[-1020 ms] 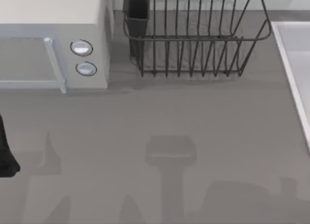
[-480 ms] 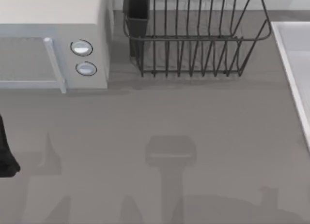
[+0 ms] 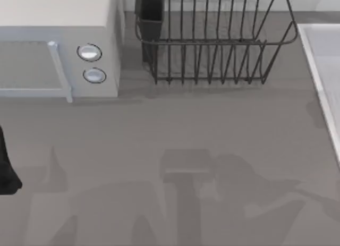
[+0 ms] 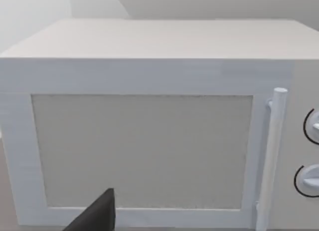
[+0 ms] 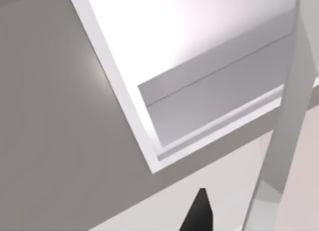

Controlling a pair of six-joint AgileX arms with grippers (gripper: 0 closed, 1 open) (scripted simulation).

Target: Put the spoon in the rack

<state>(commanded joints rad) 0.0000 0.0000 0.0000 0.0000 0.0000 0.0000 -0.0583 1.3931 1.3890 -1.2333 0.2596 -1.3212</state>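
Grey bench (image 3: 175, 129) runs bare across its near half, crossed by soft shadows of the arms. At the bench's left edge a dark part of my left arm (image 3: 6, 169) sits parked; its wrist view shows one black fingertip (image 4: 97, 216) of the left tool low in front of the microwave door, and I cannot tell how wide that tool stands. One dark fingertip (image 5: 198, 213) of the right tool (seen from its own wrist camera) shows past the bench's front edge, beyond the near corner of the white sink (image 5: 149, 56) at the bench's right edge (image 3: 319, 60); I cannot tell its width either. Farther back, the white microwave (image 3: 58, 23) fills the far left corner, two round knobs (image 3: 89, 52) facing forward. Just beside it, along the far edge, stands the rack (image 3: 212, 44) of dark wire, its utensil cup (image 3: 150, 12) at the corner nearest the microwave.
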